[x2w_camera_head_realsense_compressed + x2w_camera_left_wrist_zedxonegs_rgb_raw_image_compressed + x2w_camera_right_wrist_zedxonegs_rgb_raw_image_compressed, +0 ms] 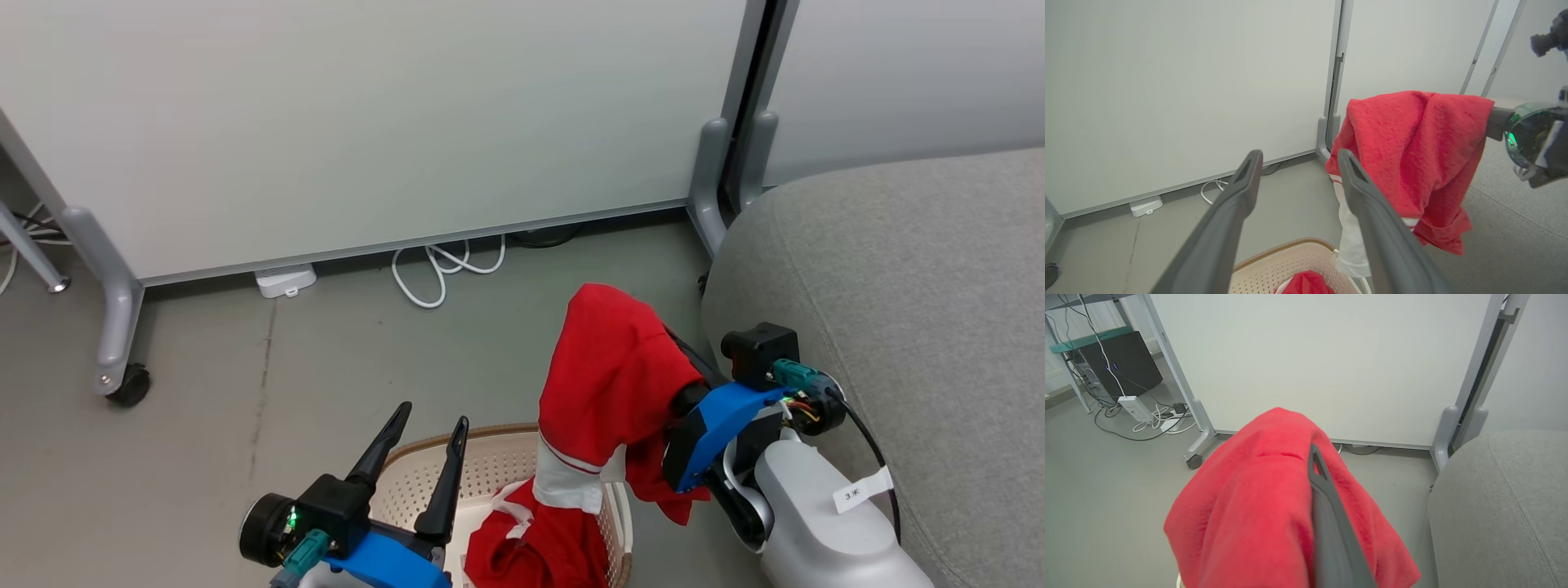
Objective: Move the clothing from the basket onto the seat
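A red garment [612, 376] with white trim hangs lifted above the right end of the basket [490, 457]. My right gripper [1306, 457] is shut on it; the cloth drapes over the fingers, and one dark finger [1331, 522] shows on top. More red clothing [522, 555] lies in the cream perforated basket. The grey seat [914, 269] rises just right of the held garment. My left gripper [433, 413] stands open over the basket's left part, nothing between its fingers. The left wrist view has the open left gripper [1300, 154], the hanging garment [1412, 155] and the basket rim [1286, 265].
A white partition panel on grey castor legs [114, 327] stands behind the basket. A white cable [433, 269] and a small white box [286, 280] lie at its foot. A black computer case [1122, 363] and a power strip [1135, 408] sit further left.
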### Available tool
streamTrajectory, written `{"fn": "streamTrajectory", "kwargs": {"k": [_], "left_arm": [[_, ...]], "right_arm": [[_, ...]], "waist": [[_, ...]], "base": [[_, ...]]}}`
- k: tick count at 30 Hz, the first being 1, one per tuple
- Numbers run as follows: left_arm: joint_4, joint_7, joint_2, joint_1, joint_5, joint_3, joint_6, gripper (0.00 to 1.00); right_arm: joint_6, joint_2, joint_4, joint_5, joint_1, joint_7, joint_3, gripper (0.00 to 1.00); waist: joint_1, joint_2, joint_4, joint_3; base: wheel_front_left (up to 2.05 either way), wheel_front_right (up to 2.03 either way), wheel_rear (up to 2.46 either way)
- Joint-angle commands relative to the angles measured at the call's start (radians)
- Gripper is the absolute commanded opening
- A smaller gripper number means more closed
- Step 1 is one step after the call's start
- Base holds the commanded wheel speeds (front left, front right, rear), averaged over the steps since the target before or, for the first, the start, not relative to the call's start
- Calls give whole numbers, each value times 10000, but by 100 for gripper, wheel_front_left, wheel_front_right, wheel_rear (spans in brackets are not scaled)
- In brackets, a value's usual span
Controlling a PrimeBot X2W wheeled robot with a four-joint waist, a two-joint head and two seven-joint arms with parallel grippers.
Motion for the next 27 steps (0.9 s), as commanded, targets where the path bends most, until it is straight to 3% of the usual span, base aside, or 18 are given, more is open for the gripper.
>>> {"fn": "streamTrajectory", "kwargs": {"k": [1, 13, 27], "left_arm": [[1, -50, -8, 41, 57, 77, -40, 100], [-147, -51, -216, -75, 309, 244, -109, 100], [-347, -50, 83, -319, 219, -27, -115, 100]], "right_arm": [[1, -22, -80, -54, 118, -16, -11, 0], [1, -22, -545, -107, 155, 191, 35, 0], [1, -20, -880, 41, 335, 217, 40, 0]], "waist": [[0, 0, -79, 26], [0, 0, -1645, 244], [0, 0, -4003, 402]], "base": [[0, 0, 0], [0, 0, 0], [0, 0, 0]]}}
